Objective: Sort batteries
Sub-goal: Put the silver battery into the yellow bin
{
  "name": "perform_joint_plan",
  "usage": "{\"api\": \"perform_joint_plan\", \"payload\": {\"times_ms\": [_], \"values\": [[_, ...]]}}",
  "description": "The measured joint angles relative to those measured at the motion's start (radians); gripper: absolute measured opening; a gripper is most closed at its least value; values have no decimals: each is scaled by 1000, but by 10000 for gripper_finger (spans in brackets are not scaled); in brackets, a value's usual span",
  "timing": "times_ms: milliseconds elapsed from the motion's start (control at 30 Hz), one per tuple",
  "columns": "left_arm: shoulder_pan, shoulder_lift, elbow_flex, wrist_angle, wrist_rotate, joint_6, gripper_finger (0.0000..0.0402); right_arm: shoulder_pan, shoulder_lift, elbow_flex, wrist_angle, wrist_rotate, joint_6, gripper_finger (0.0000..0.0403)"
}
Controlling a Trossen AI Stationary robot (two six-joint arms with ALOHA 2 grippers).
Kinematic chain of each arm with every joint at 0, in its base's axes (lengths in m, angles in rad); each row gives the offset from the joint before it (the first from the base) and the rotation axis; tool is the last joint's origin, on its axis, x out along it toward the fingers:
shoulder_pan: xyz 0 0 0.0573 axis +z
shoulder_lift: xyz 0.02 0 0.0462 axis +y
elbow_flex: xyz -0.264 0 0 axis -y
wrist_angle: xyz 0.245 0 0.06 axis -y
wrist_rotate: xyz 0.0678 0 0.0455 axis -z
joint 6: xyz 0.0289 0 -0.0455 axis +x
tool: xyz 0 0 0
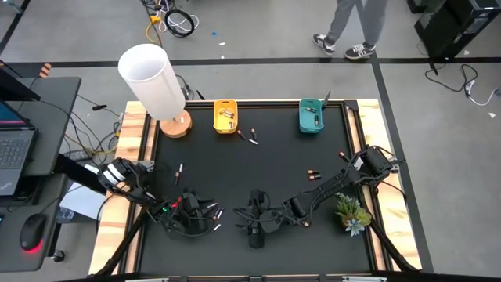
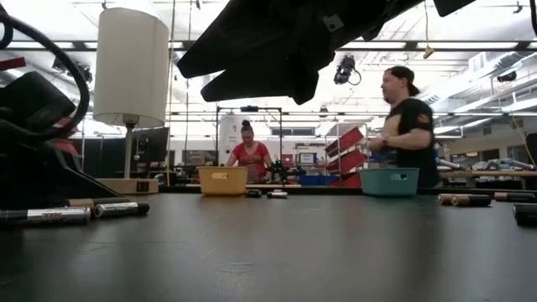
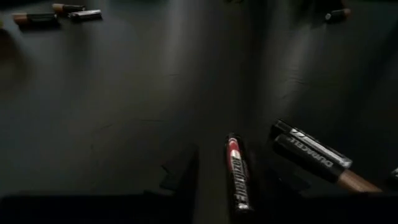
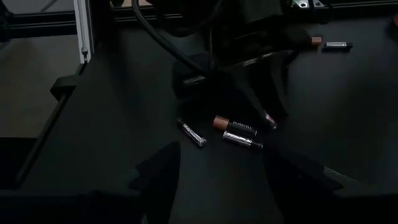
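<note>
I had the left gripper (image 3: 239, 180) low at the table's near-left, fingers astride a red-banded battery (image 3: 238, 174), not yet clamped. A black-copper batt (image 3: 314, 158) lay just beside. R gripper (image 4: 221, 171) hung spread, empty, mid-table near edge.

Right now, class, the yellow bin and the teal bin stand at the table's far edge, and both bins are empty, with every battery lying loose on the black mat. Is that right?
Not quite. The bins are not empty: the high view shows batteries inside the yellow bin and the teal bin. Both do stand at the far edge, and other batteries lie loose on the black mat.
</note>
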Motion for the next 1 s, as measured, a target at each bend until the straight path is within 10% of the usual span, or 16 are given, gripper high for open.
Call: {"api": "perform_joint_plan", "payload": {"times_ms": [167,533,1000], "values": [[1,0,-2,-22,4,-20,30,7,0,0,-2,0,0,236],[1,-43,-6,-56,28,1,29,10,0,0,-7,0,0,228],[30,-428,-102,-7,115,383,29,10,0,0,-46,129,-45,221]]}}
